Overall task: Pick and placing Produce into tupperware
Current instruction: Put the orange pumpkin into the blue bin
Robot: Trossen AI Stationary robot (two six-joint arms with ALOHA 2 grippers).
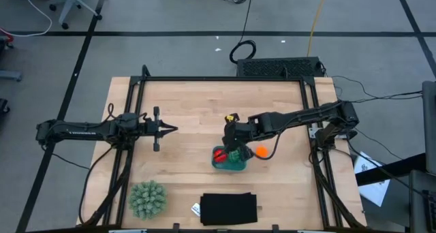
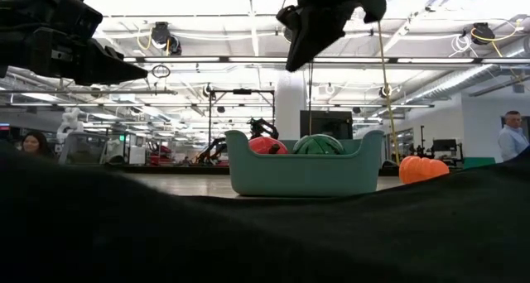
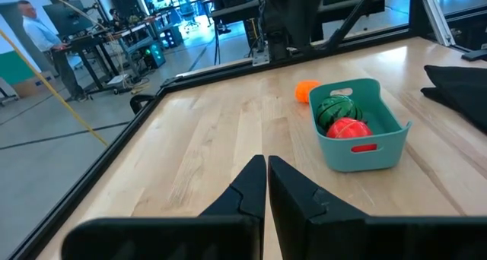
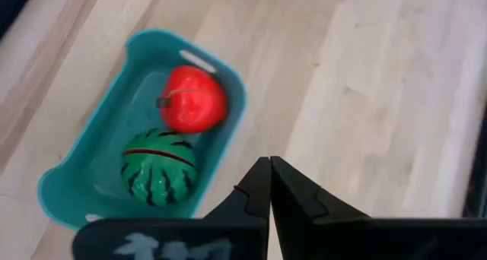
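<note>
The teal tupperware tub point(image 1: 228, 162) point(image 2: 303, 172) point(image 3: 358, 131) point(image 4: 91, 176) stands on the wooden table. Inside it lie the red piece point(image 4: 195, 99) point(image 3: 348, 128) and the dark green striped piece point(image 4: 158, 166) point(image 3: 338, 108). The orange piece point(image 1: 259, 151) point(image 2: 422, 169) point(image 3: 307, 90) rests on the table just right of the tub. My right gripper point(image 1: 231, 139) point(image 2: 296, 59) point(image 4: 269, 169) hangs shut in the air above the tub's far edge, touching nothing. My left gripper point(image 1: 172, 129) point(image 3: 266, 169) waits shut over the table's left half, pointing past the tub's far side.
A spiky pale-green ball point(image 1: 147, 199) sits near the table's near-left corner. A flat black rectangular object point(image 1: 229, 209) lies at the near edge, in front of the tub, and fills the low view's foreground point(image 2: 248, 242). People point(image 2: 513, 138) stand in the room beyond.
</note>
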